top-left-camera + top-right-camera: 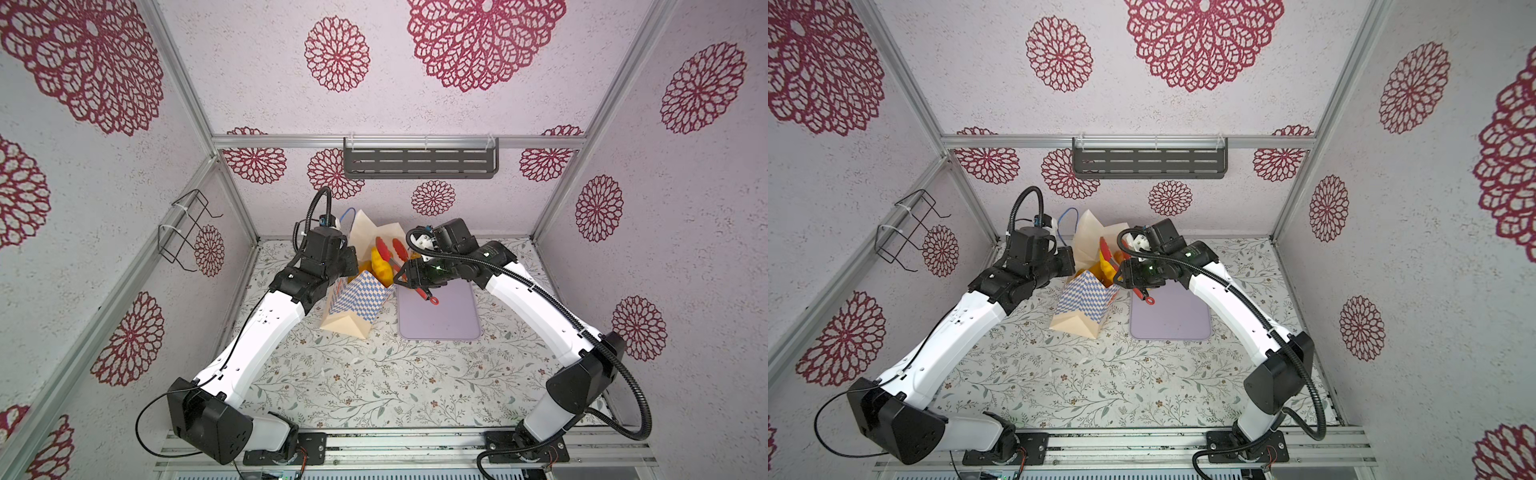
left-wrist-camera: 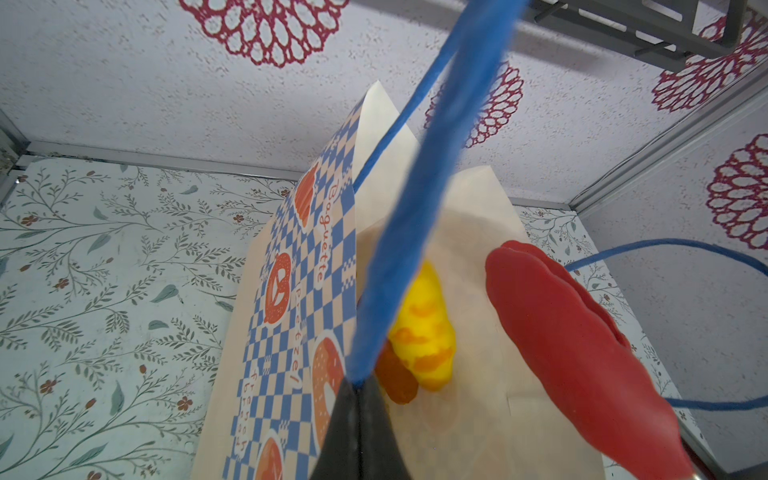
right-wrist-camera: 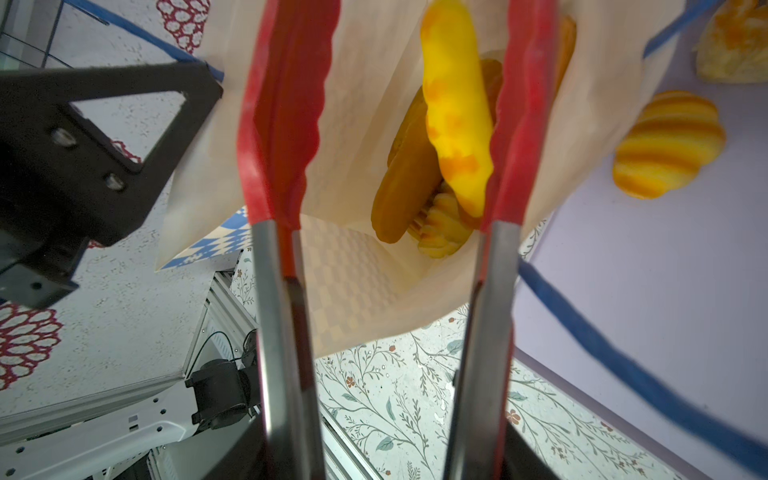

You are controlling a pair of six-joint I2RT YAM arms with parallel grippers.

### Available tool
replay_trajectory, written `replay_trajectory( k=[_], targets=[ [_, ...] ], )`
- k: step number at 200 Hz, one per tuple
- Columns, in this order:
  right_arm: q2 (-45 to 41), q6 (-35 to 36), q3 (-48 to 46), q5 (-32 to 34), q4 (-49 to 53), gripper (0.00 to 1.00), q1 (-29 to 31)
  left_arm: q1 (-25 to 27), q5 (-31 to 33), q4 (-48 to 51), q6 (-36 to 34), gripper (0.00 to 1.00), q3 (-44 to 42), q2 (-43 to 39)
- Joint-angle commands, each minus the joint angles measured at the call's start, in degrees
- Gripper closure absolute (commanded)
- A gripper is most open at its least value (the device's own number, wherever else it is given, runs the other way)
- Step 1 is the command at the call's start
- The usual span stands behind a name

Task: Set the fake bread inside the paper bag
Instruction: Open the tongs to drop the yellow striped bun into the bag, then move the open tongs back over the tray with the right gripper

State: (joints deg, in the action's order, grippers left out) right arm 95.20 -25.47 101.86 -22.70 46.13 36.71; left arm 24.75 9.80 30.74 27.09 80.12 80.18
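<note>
Tongs (image 3: 276,166) clamped in the right tool (image 1: 409,277) stand apart, a loaf (image 3: 455,112) between them inside the bag (image 1: 359,299) at nine o'clock of the tray (image 1: 440,320). Left tool (image 2: 357,399) pinches the cord (image 2: 399,249); hold it taut, lift tongs straight out.
</note>
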Motion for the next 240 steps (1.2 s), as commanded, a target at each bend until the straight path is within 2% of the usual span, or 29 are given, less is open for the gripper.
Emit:
replay_trajectory(
  k=[1, 63, 96, 181, 203, 240],
  targets=[
    [-1.5, 0.9, 3.2, -0.1, -2.7, 0.40, 0.2, -0.3, 0.5, -0.5, 0.2, 1.00, 1.2, -1.0],
    [-3.5, 2.3, 8.5, 5.5, -3.0, 0.43, -0.4, -0.2, 0.6, -0.5, 0.2, 1.00, 0.9, -1.0],
    [-6.8, 1.6, 8.2, 9.0, -5.4, 0.46, -3.8, -0.2, 0.4, -0.6, 0.1, 1.00, 1.1, -1.0],
    [-17.5, -5.1, -11.2, 4.5, -13.9, 0.48, -23.0, -0.2, 0.5, -0.5, -0.2, 1.00, 1.0, -1.4],
    [-17.5, -5.4, -15.6, 3.1, -14.9, 0.48, -25.4, -0.2, 0.5, -0.4, -0.4, 1.00, 1.2, -1.3],
    [-14.6, -4.2, -21.5, 3.7, -15.1, 0.49, -26.1, -0.2, 0.6, -0.4, -0.4, 1.00, 1.3, -1.3]
  ],
)
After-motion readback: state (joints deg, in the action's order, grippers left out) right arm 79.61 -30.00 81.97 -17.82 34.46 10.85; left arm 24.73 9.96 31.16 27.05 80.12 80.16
